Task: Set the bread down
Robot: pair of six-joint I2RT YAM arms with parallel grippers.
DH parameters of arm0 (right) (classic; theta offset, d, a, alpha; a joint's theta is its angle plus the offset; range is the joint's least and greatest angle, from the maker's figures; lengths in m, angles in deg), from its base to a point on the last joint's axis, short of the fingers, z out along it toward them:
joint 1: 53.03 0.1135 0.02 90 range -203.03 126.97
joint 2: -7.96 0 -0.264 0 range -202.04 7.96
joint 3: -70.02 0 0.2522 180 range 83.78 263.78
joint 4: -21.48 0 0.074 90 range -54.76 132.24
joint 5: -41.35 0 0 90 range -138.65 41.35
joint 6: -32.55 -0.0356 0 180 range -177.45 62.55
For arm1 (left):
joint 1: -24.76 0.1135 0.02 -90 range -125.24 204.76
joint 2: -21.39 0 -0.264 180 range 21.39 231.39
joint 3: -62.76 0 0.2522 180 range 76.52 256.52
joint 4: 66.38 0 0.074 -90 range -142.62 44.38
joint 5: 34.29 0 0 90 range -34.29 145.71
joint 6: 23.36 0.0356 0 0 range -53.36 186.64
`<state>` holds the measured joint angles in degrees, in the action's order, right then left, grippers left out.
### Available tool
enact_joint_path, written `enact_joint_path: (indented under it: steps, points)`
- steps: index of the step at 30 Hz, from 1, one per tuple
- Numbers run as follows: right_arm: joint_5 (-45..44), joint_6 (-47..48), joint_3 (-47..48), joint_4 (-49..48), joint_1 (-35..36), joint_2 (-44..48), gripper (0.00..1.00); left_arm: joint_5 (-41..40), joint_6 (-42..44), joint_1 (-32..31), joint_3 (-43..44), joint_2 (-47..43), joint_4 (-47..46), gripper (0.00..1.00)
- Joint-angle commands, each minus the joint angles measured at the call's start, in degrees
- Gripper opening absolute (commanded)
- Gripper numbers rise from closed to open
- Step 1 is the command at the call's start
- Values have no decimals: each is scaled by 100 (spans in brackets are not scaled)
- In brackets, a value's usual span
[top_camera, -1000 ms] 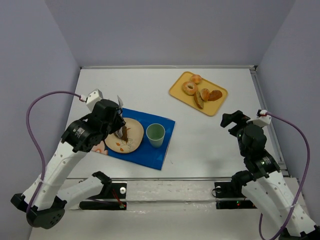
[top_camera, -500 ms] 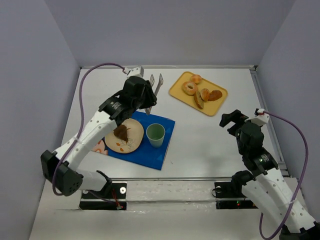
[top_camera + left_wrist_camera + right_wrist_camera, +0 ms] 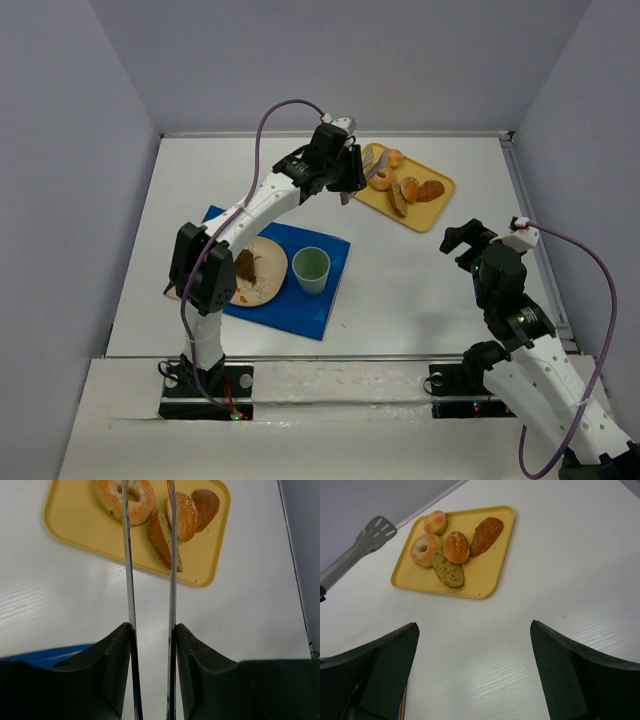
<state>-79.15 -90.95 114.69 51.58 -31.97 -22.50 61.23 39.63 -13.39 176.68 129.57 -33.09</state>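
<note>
Lying on the yellow tray (image 3: 443, 190), far right, the bread (image 3: 405, 188) is met straight ahead of the tongs (image 3: 129, 580), which are clamped in the left gripper (image 3: 151, 628), blades slightly apart. The brown slice (image 3: 161, 537) is framed between the blades, long axis roughly along them; the right gripper (image 3: 472, 627) is held apart, empty.

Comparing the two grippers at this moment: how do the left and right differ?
The left gripper is clamped on metal tongs; the right gripper holds nothing, with its jaws wide open. The left arm is stretched far across the table, the tongs reaching over the yellow tray; the right arm is folded near its base, short of the tray. In common, both wrist cameras look at the breads on the tray.
</note>
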Motion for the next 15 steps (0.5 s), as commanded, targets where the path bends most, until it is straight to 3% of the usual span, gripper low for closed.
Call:
enact_joint_path:
  steps: [1,15]
  points:
    - [-272,-25,11,-69,3,49,98,196,82,-8,740,474,182,49]
    - [-342,-34,11,-69,3,-57,98,-394,-174,88,1111,1038,323,56]
